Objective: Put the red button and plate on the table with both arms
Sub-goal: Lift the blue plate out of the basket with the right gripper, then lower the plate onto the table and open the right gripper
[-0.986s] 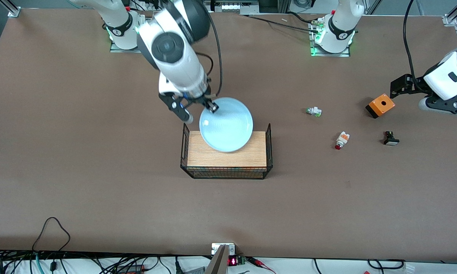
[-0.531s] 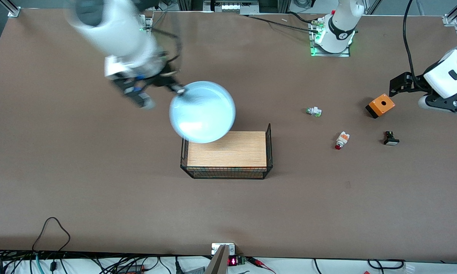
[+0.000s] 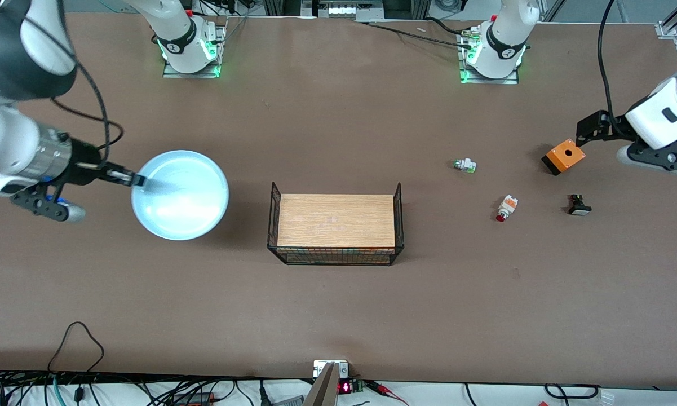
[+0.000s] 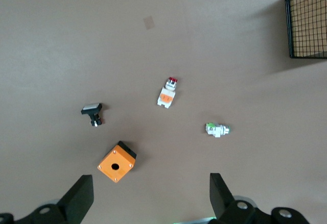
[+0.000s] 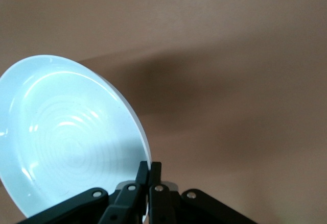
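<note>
The pale blue plate [image 3: 180, 194] is gripped at its rim by my right gripper [image 3: 137, 180], which is shut on it. It hangs slightly tilted over the brown table [image 3: 338, 316] toward the right arm's end, casting a shadow. In the right wrist view the plate [image 5: 66, 137] fills the area beside the closed gripper [image 5: 149, 170]. The red button [image 3: 506, 207] lies on the table toward the left arm's end, and also shows in the left wrist view [image 4: 167, 92]. My left gripper [image 3: 592, 127] is open and empty, high above the orange box [image 4: 116, 162]; it shows in its wrist view [image 4: 150, 196].
A wood-topped black wire rack [image 3: 336, 228] stands mid-table. A white piece with a green tip [image 3: 464, 165], the orange box with a round hole [image 3: 563, 156] and a small black switch [image 3: 579, 205] lie around the red button.
My right gripper has carried the plate off the rack top and swung it toward the right arm's end of the table. The left arm has barely moved.
</note>
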Robot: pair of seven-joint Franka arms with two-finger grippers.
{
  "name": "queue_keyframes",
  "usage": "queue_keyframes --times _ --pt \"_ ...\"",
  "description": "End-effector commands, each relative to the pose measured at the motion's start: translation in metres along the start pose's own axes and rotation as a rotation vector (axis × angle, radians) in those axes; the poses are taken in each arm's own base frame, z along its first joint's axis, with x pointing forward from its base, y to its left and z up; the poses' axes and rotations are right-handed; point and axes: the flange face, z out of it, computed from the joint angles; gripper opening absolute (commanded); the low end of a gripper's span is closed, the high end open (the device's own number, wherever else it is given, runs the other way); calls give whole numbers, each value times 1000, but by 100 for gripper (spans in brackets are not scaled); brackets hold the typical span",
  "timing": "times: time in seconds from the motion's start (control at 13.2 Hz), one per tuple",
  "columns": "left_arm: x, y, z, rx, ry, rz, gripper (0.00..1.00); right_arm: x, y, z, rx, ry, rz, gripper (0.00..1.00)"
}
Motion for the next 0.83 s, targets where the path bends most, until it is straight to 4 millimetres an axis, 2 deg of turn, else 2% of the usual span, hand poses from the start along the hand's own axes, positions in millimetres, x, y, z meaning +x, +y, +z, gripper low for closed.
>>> queue_keyframes --times 0.0,0.15,0.3,0.53,0.61,0.76 --pt "7 -2 -5 -21 31 7 100 22 42 20 -62 -42 -155 0" --pt "-2 -14 -6 -60 28 5 100 32 67 54 -161 -58 -216 0" --pt "-2 -12 -9 -60 37 21 100 36 92 95 -160 -64 -209 0" --pt "-4 -10 -9 -56 34 25 100 34 114 161 -157 -49 -225 0" --pt "-6 -9 -13 -48 42 26 100 33 129 186 -150 -35 -235 0" --pt "-5 -6 -13 -40 43 27 100 31 146 231 -147 29 -282 0"
